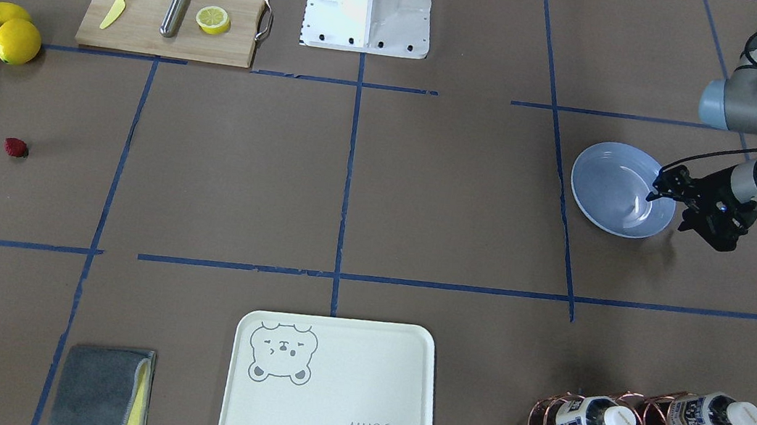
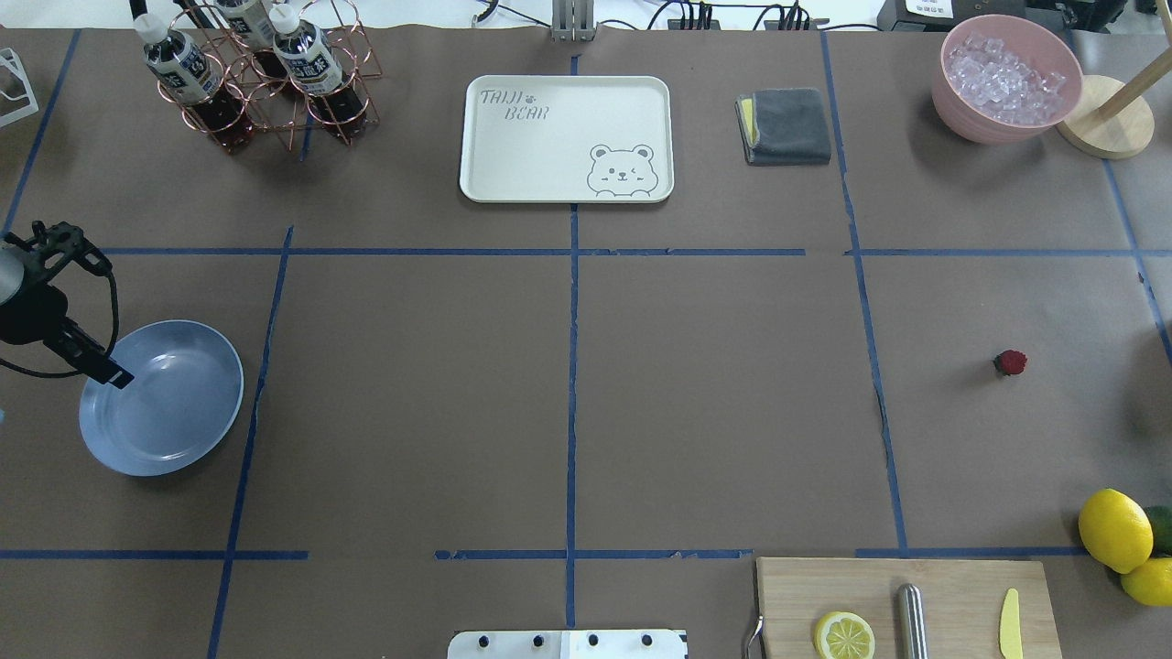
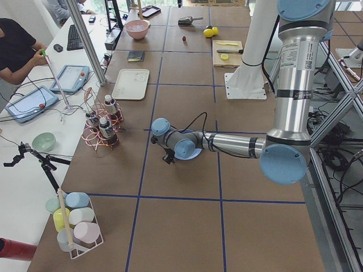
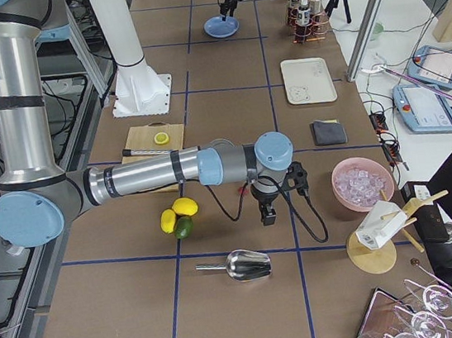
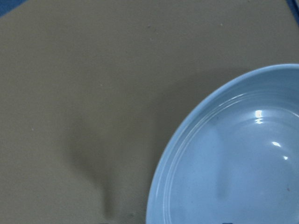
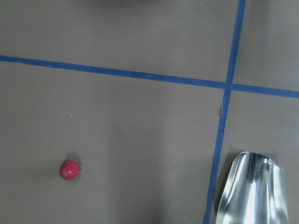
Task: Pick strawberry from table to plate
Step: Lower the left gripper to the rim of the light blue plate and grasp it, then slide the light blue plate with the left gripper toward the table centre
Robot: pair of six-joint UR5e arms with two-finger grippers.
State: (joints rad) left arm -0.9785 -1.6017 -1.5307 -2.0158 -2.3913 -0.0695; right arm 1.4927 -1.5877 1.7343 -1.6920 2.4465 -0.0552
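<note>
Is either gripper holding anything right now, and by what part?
The strawberry lies unheld on the table. The left gripper is at the rim of the plate; it does not grip it yet. The right gripper: open and empty.

The left wrist view cuts the plate (image 5: 224,154) off at its right and bottom edges. The left gripper (image 2: 117,377) has its jaws still open. The right gripper (image 4: 267,219) is wide open. The scoop (image 6: 252,191) runs off the bottom edge. The lemons (image 2: 1114,529) mostly hide the green fruit (image 2: 1161,524).
</note>
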